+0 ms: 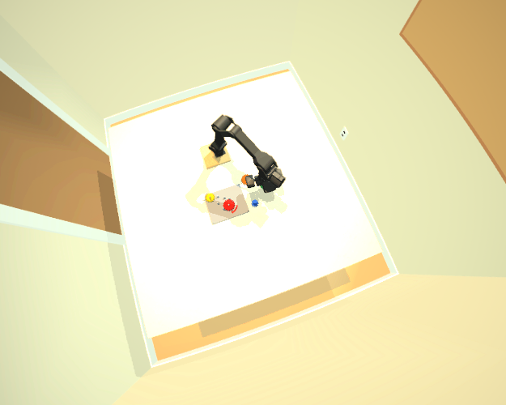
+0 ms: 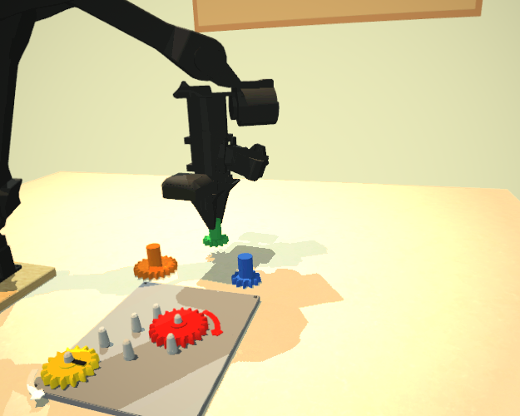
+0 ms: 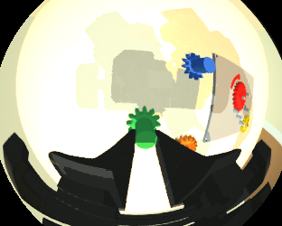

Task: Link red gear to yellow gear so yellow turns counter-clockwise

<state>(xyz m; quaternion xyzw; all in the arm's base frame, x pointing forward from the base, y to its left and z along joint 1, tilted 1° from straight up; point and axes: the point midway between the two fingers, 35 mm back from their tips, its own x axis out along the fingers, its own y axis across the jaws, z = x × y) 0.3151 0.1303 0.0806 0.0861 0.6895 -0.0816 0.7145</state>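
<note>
1. We see the black arm [image 1: 246,142] [image 2: 139,33] reaching past the grey board [image 1: 220,215] [image 2: 175,380] [image 3: 221,99].
2. Gripper [image 1: 261,185] [image 2: 215,224] [image 3: 145,134]: jaws pinching the green gear's stem, well apart from the board.
3. Red gear [image 1: 228,202] [image 2: 188,329] [image 3: 239,96], yellow gear [image 1: 209,198] [image 2: 81,364] [image 3: 246,120]: on pegs; we count five bare pegs [image 1: 218,203] [image 2: 135,323] [image 3: 236,113].
4. Orange gear [image 1: 244,179] [image 2: 155,267] [image 3: 187,143]: table, near board.
5. Blue gear [image 1: 255,202] [image 2: 245,278] [image 3: 192,66]: table, near board.
6. Green gear [image 1: 261,187] [image 2: 215,240] [image 3: 144,121]: under the fingertips.

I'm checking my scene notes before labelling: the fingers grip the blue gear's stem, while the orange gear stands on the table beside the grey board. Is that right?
Not quite: the fingers grip the green gear, as the exterior and wrist views show. The rest holds: the orange gear stands on the table beside the grey board.
</note>
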